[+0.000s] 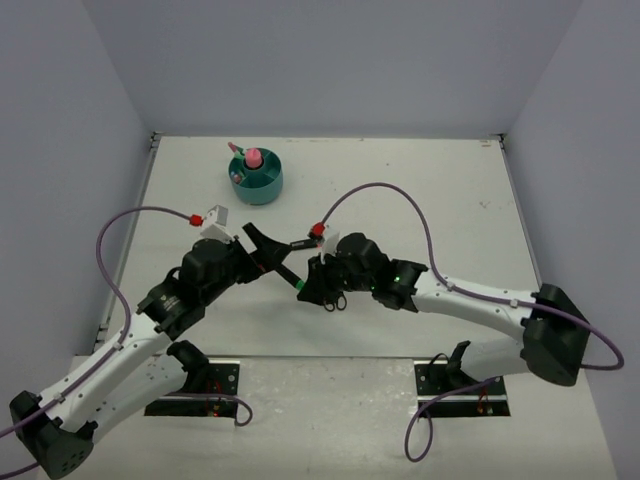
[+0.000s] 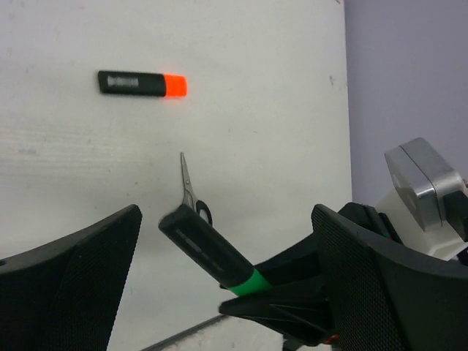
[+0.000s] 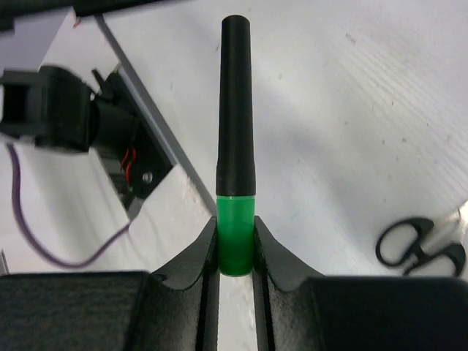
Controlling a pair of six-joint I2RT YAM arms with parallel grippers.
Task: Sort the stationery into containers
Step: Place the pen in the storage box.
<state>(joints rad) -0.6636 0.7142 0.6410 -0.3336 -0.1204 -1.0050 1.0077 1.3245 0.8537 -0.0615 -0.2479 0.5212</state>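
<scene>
My right gripper (image 3: 235, 238) is shut on the green cap of a black highlighter (image 3: 236, 139), whose body sticks straight out in front of the jaws. In the left wrist view that highlighter (image 2: 208, 248) hangs above the table between the wide-apart fingers (image 2: 80, 278) of my left gripper (image 2: 227, 285), which is open and touches nothing. A black highlighter with an orange cap (image 2: 142, 83) lies flat further off. Black-handled scissors (image 2: 190, 191) lie under the held highlighter and also show in the right wrist view (image 3: 420, 245). The round teal organiser (image 1: 262, 185) stands at the back with a pink tube (image 1: 253, 157) upright in it.
Both arms meet near the table's middle, the left gripper (image 1: 268, 252) close to the right gripper (image 1: 303, 287). Purple cables loop over each arm. Grey walls close in the table at the back and on both sides. The arm bases sit at the near edge.
</scene>
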